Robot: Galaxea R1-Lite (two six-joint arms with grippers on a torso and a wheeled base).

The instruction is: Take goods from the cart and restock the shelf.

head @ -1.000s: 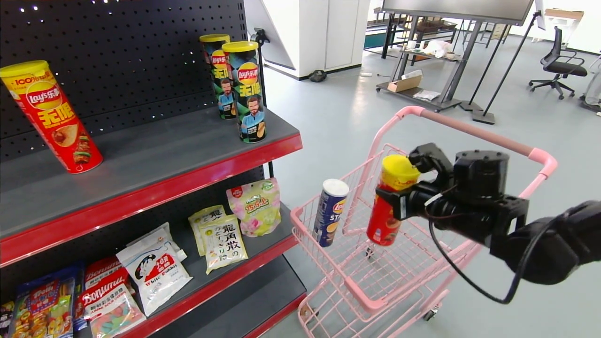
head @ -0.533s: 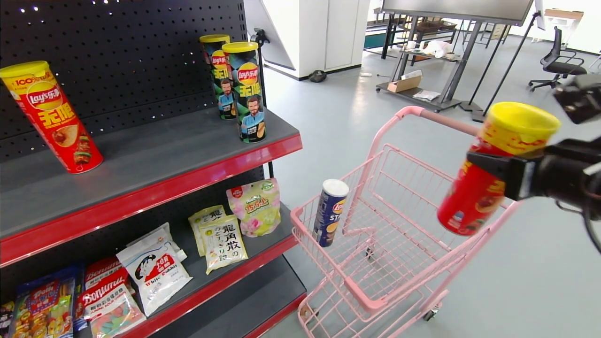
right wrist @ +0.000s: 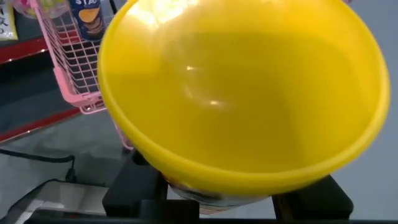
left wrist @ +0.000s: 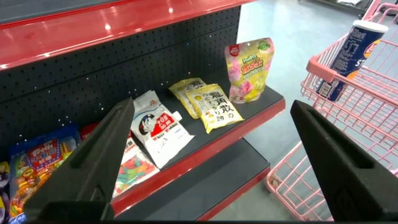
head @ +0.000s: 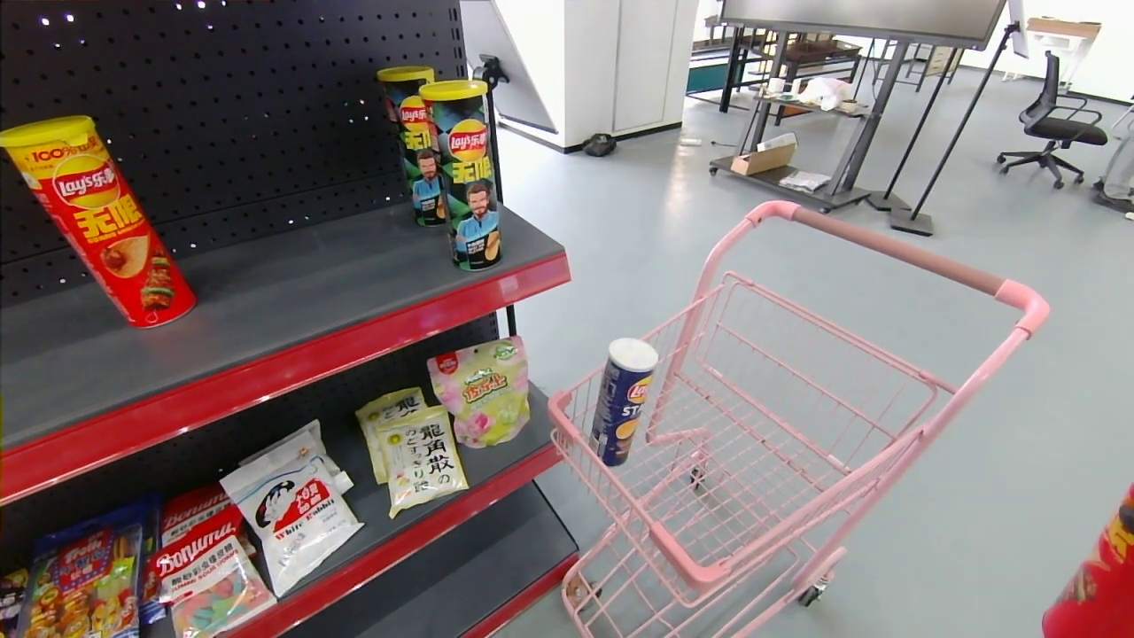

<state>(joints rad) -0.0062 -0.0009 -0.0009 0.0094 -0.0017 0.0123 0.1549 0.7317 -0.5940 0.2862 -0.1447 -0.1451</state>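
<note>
Red cylindrical chip can with a yellow lid (head: 1094, 580): out of the cart. We see its lower body at the bottom right corner of the head view, above the grey floor (head: 1019, 496), to the right of the cart and well apart from the shelf. In the right wrist view its top (right wrist: 242, 93) faces the camera.
Right gripper (right wrist: 217, 202): closed on the red chip can; dark fingers (right wrist: 134, 186) flank the can body just under the lid.
Left gripper (left wrist: 211, 104): fingers (left wrist: 93, 162) spread wide, nothing between them. It faces the lower shelf board.
Pink wire shopping cart (head: 895, 250): stands on the floor just beside the end of the shelf.
Blue cylindrical can with a white lid (head: 623, 403): upright in the cart, in the corner nearest the shelf, against the wire wall.
Black pegboard shelf with red front edges (head: 292, 292): at the end near the cart, the upper board carries two green cans with yellow lids (head: 469, 177), one close behind the other.
Second red can with a yellow lid (head: 102, 221): far left of the upper board. It looks tilted; we cannot tell whether it truly leans.
Lower shelf board (left wrist: 205, 149): white snack bag (left wrist: 158, 127) and two overlapping yellow bags (left wrist: 211, 106) lie flat. A green-and-pink pouch (left wrist: 249, 62) stands against the pegboard at the end near the cart.
</note>
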